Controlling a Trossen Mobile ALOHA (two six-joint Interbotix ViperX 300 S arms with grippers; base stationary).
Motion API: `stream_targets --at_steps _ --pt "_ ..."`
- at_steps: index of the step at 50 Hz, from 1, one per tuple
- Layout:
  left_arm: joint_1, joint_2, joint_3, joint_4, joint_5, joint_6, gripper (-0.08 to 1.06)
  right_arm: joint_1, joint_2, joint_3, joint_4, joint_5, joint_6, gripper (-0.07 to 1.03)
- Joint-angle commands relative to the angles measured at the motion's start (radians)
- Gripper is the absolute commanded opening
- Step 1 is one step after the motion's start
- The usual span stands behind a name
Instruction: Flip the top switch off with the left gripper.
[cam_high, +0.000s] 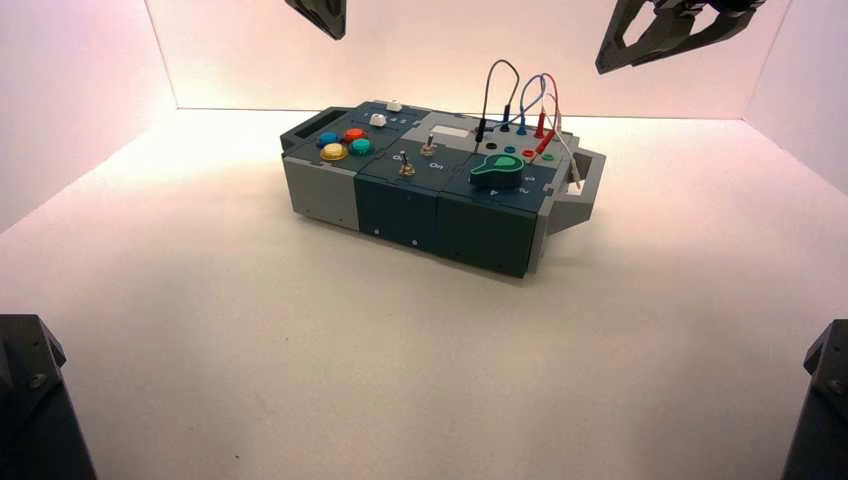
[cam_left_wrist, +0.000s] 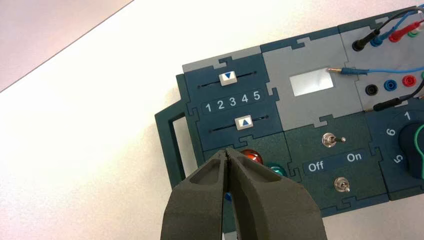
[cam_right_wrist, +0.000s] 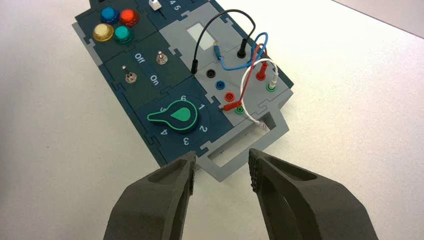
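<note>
The top switch (cam_left_wrist: 329, 140) is the small silvery toggle nearer the grey display window; its lever leans toward the side lettered On. It also shows in the right wrist view as the top switch (cam_right_wrist: 161, 58) and in the high view as the top switch (cam_high: 427, 148). My left gripper (cam_left_wrist: 228, 150) is shut with nothing in it. It hangs high over the box's button corner, well short of the toggle. In the high view the left gripper (cam_high: 335, 30) is at the upper edge. My right gripper (cam_right_wrist: 221, 167) stands open above the box's handle end, and appears as the right gripper (cam_high: 625, 50) at the upper right.
A second, look-alike toggle (cam_left_wrist: 342, 185) sits across the Off/On lettering. Two white sliders (cam_left_wrist: 228, 77), coloured push buttons (cam_right_wrist: 114, 24), a green knob (cam_right_wrist: 177, 116) and looping wires (cam_right_wrist: 250, 55) crowd the box top (cam_high: 455, 170). White walls enclose the table.
</note>
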Motion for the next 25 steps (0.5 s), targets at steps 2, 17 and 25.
stream_targets --at_steps 2,17,25 --pt "0.009 -0.017 -0.012 -0.003 -0.003 0.003 -0.03 -0.002 -0.003 -0.014 0.0 0.0 0.002 0.56" --pt "0.005 -0.029 -0.011 -0.003 0.003 0.002 -0.03 -0.002 -0.002 -0.017 0.002 0.014 0.008 0.56" --pt "-0.012 -0.069 -0.009 -0.003 0.023 0.003 -0.03 -0.002 0.008 -0.044 0.006 0.054 0.026 0.56"
